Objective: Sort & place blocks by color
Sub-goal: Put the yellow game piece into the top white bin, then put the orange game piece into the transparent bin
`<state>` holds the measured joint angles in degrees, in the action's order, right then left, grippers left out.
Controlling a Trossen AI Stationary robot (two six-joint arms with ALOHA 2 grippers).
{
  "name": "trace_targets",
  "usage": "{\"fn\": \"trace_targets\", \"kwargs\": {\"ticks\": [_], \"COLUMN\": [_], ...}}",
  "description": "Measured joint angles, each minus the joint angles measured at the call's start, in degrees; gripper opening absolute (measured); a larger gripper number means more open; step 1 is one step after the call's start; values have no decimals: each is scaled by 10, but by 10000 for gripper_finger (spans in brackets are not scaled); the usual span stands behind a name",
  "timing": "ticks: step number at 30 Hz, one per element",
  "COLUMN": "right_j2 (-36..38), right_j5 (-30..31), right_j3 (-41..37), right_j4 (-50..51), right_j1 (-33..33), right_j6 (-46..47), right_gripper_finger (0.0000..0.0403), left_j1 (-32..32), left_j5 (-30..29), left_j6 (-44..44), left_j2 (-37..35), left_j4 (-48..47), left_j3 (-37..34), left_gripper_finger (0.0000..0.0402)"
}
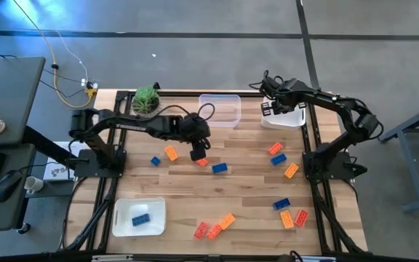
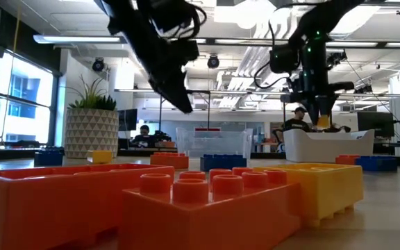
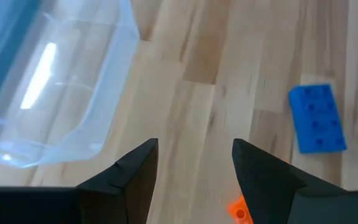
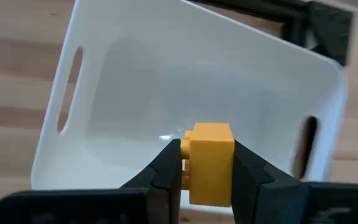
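Small blue, red and orange blocks lie scattered flat on the wooden table (image 1: 246,182). My left gripper (image 3: 194,146) is open and hovers over the table's middle (image 1: 198,151), just above an orange-red block (image 3: 240,209), with a blue block (image 3: 316,118) beside it and the clear tray (image 3: 55,81) beyond. My right gripper (image 4: 207,148) is at the far right (image 1: 275,108), above the white tray (image 4: 185,81), shut on an orange-yellow block (image 4: 211,158). Another white tray (image 1: 126,207) at the near left holds a blue block (image 1: 140,217). My right gripper pinches the orange-yellow block by its studded top and its underside, one finger (image 4: 166,165) on each side. The block is lifted clear and held over the white tray's hollow; a stud (image 4: 188,135) pokes out sideways.
A green potted plant (image 1: 146,100) stands at the far left corner. The clear tray (image 1: 220,109) sits at the far edge's middle. Blocks cluster at the near edge (image 1: 214,228) and on the right side (image 1: 289,211). Bare wood lies between the two groups.
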<state>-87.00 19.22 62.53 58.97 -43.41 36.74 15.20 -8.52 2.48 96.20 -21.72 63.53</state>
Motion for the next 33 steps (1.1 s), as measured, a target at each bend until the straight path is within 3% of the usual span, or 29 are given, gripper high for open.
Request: {"fn": "trace_targets", "kwargs": {"ticks": [9,13,23,33], "right_j2": [0,0,0,0], "right_j5": [-61,-72,-72,-116], "right_j3": [-50,-57,-57,-57], "right_j4": [-62,-66,-72,-74], "right_j1": [-45,-50,-50,-49], "right_j6": [-32,-52,-53,-32], "right_gripper_finger": [75,93,184,197], "left_j1": [-1,-7,-42,-59], "left_j5": [71,75,79,63], "left_j6": [71,134,325,385], "left_j2": [55,57,57,57], "left_j4": [-18,-36,-64,-72], "left_j3": [0,0,0,0], "left_gripper_finger": [193,193,193,193]}}
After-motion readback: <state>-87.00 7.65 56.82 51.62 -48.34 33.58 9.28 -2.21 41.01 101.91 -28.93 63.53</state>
